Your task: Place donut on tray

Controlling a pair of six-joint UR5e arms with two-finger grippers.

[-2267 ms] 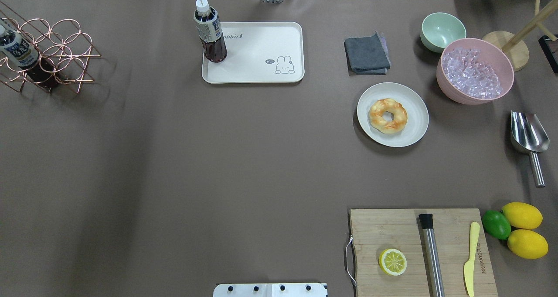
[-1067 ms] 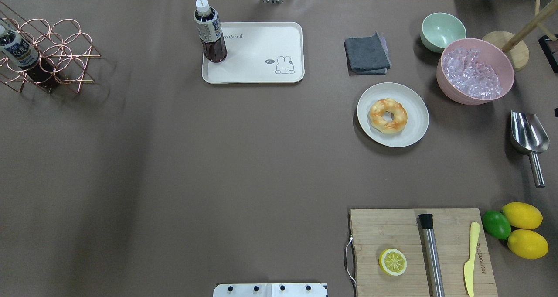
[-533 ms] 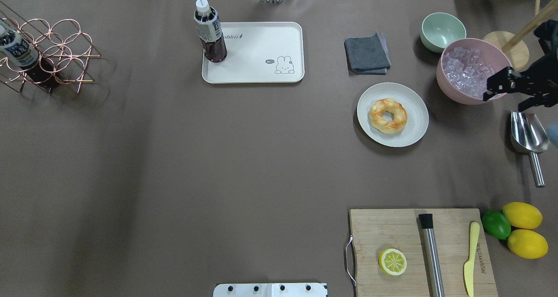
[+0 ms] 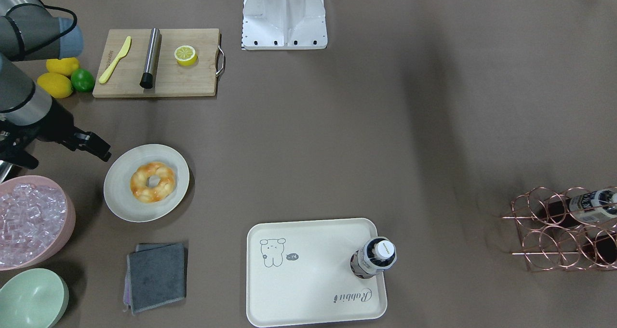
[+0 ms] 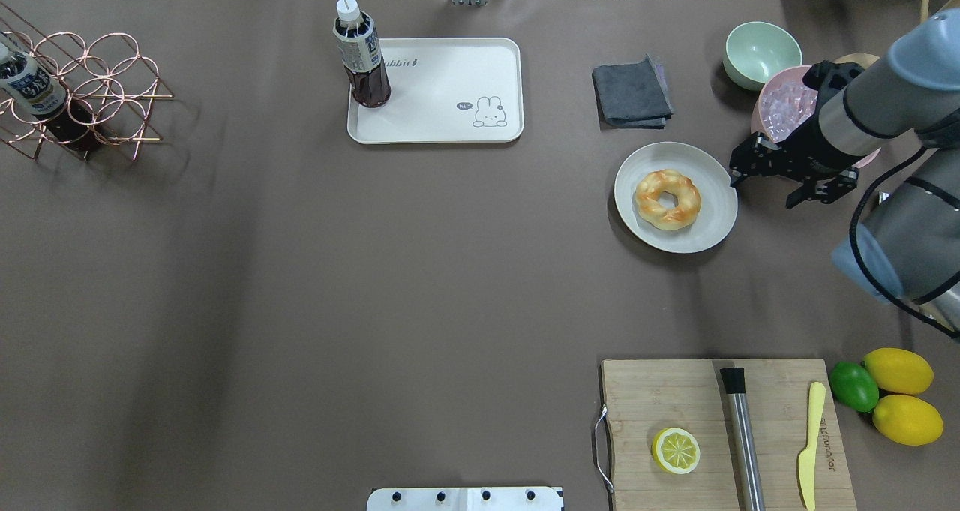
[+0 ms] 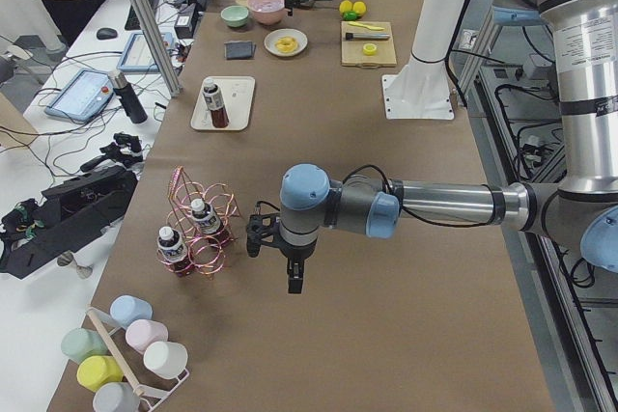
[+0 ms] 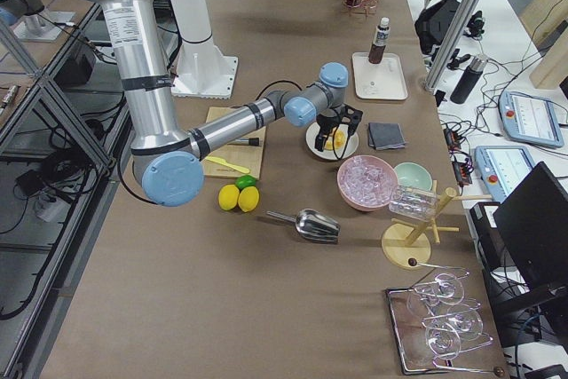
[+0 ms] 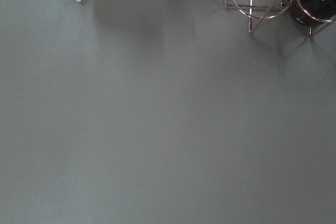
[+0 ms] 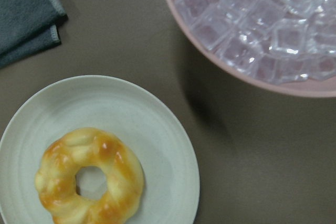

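Note:
The donut point(image 5: 667, 199) lies on a round off-white plate point(image 5: 712, 222), right of centre; it also shows in the front view point(image 4: 153, 181) and the right wrist view point(image 9: 89, 179). The cream tray point(image 5: 450, 91) with the cartoon stands at the far middle, also in the front view point(image 4: 313, 289). My right gripper point(image 5: 766, 184) is open and empty, just off the plate's right rim, between the plate and the pink bowl. My left gripper point(image 6: 294, 275) shows only in the exterior left view, near the copper rack; I cannot tell if it is open or shut.
A dark bottle point(image 5: 361, 61) stands on the tray's left end. A pink bowl of ice point(image 5: 784, 106), a green bowl point(image 5: 761, 53) and a grey cloth point(image 5: 631, 91) lie near the plate. A cutting board point(image 5: 675, 398) with a lemon half lies near right.
My right arm has come in from the right edge and moved left past the pink bowl to the plate's right rim. The donut and tray have not moved.

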